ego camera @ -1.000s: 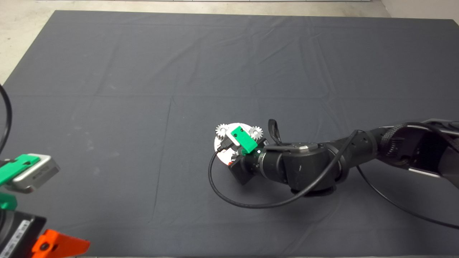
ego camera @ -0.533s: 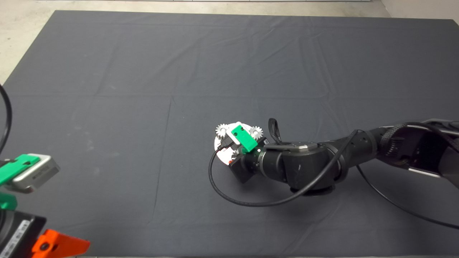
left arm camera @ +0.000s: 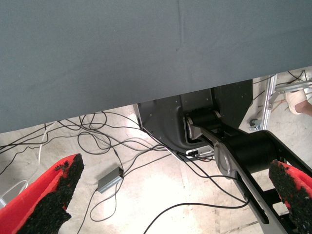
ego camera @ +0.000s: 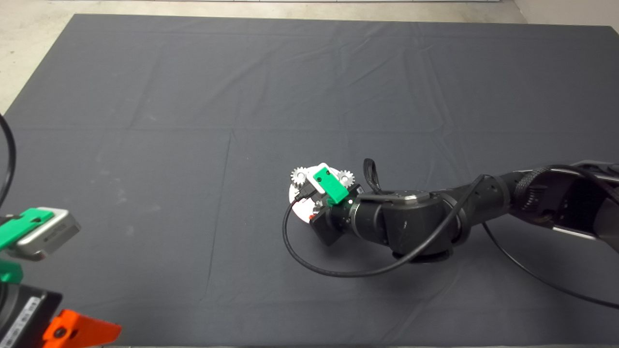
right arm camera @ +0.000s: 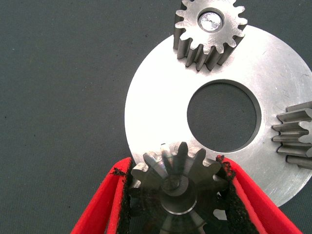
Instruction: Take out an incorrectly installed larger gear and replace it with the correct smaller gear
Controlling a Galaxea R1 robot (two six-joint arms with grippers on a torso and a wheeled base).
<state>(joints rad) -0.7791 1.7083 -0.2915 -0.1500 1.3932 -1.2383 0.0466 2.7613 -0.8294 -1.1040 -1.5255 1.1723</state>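
Observation:
In the right wrist view my right gripper (right arm camera: pixel 171 165) is shut on a smaller gear (right arm camera: pixel 178 178), with both black pads against its teeth. The gear sits at the rim of a round silver plate (right arm camera: pixel 161 97) with a large centre hole. Two more small gears stand on the plate, one on the far side (right arm camera: pixel 209 29) and one at the side (right arm camera: pixel 295 134). In the head view the plate (ego camera: pixel 296 195) lies mid-mat under the green wrist mount (ego camera: pixel 330 186), which hides the fingers. The larger gear is out of view. My left gripper (left arm camera: pixel 168 195) is open and parked at the mat's lower left corner.
The right arm (ego camera: pixel 459 217) reaches in from the right, and its black cable (ego camera: pixel 314 268) loops over the mat in front of the plate. The left wrist view shows the mat's edge, floor cables and the robot's base (left arm camera: pixel 204 117).
The right wrist has edged very slightly away from the front. The plate, the gears and the left arm have not moved.

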